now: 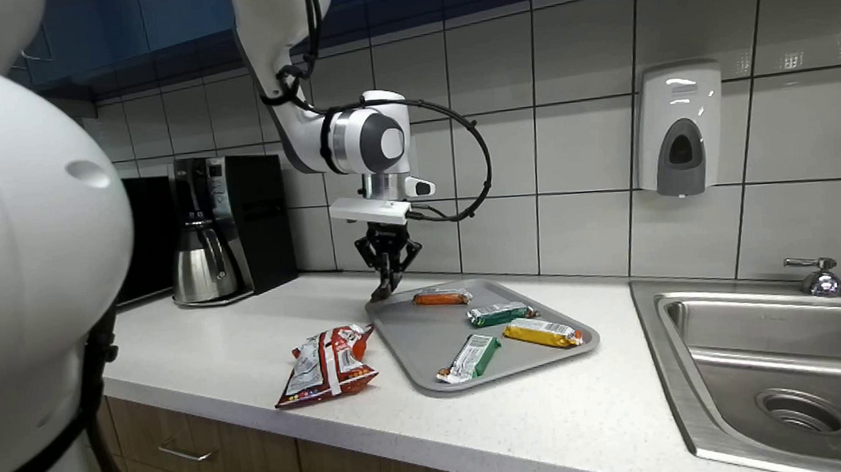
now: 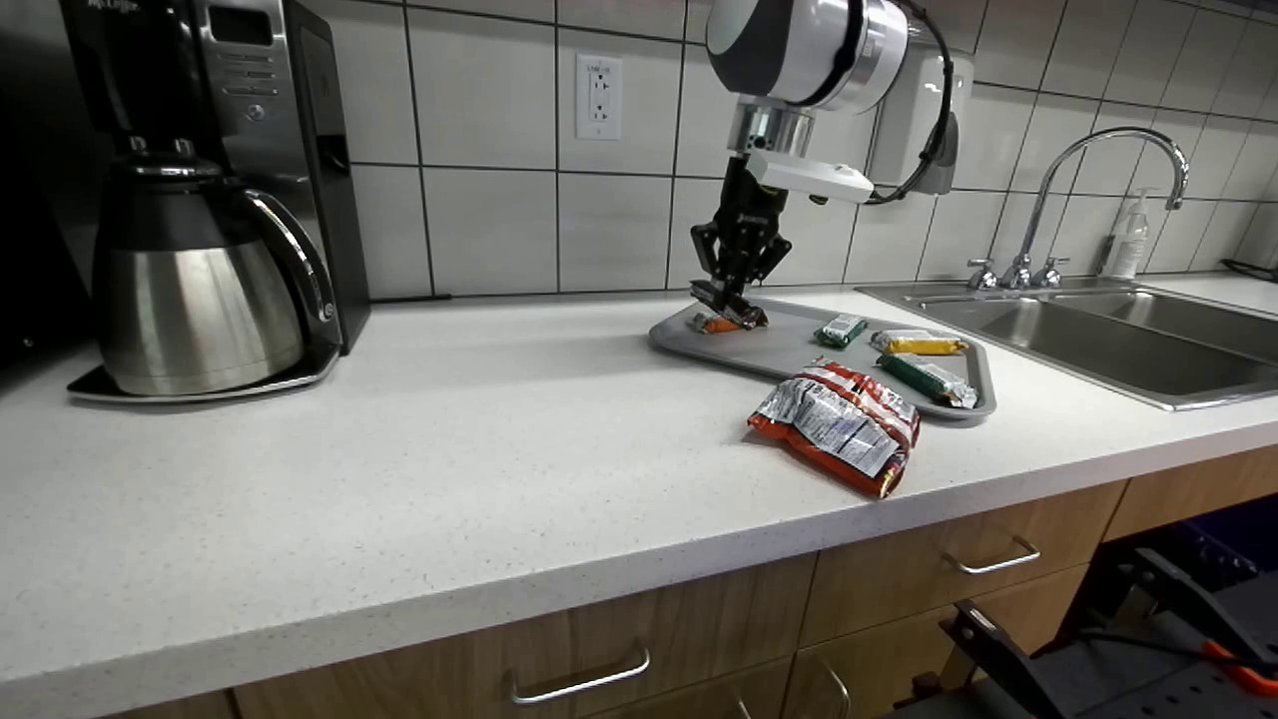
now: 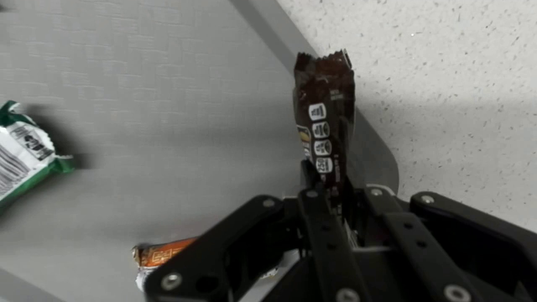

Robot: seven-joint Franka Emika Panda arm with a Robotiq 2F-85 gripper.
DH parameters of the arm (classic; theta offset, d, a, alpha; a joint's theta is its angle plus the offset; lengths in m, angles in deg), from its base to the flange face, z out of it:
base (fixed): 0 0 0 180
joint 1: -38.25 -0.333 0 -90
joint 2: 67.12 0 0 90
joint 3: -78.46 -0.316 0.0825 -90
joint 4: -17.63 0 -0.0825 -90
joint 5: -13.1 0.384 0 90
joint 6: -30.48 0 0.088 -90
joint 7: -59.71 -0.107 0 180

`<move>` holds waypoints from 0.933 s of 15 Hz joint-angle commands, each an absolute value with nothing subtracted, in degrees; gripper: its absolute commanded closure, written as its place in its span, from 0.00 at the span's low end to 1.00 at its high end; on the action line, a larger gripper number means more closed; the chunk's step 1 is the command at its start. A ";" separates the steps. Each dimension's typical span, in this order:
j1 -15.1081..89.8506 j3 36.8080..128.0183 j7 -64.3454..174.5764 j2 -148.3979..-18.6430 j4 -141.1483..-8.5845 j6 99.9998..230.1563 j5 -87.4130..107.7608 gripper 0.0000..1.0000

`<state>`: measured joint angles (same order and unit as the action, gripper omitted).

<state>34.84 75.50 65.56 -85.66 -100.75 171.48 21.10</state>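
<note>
The pincer (image 3: 329, 184) is clamped on a brown bar (image 3: 325, 113) pointing to 12 o'clock in the wrist view, above a corner of the tray (image 3: 188, 167). On the tray, from the pincer, an orange bar (image 3: 165, 253) lies at 8 o'clock, a green bar (image 3: 27, 155) at 9. In an exterior view, a red bag (image 1: 330, 367) lies at 7 o'clock from the pincer, a yellow bar (image 1: 542, 332) at 4; farther off, the coffee maker (image 1: 242, 219) stands at 10, the sink (image 1: 677, 366) at 4.

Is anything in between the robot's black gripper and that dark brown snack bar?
Nothing visible: the jointed black gripper is shut on the long, dark brown wrapped bar. In the wrist view, an orange wrapped bar lies to one side.
</note>
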 commanded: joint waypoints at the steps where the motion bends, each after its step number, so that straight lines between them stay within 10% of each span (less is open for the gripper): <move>1: 36.39 75.51 64.39 -85.35 -99.58 169.24 21.08 0.96; 14: 36.92 77.88 59.78 -84.59 -101.52 169.36 20.27 0.96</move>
<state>36.43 77.78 62.45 -85.66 -100.87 170.99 21.10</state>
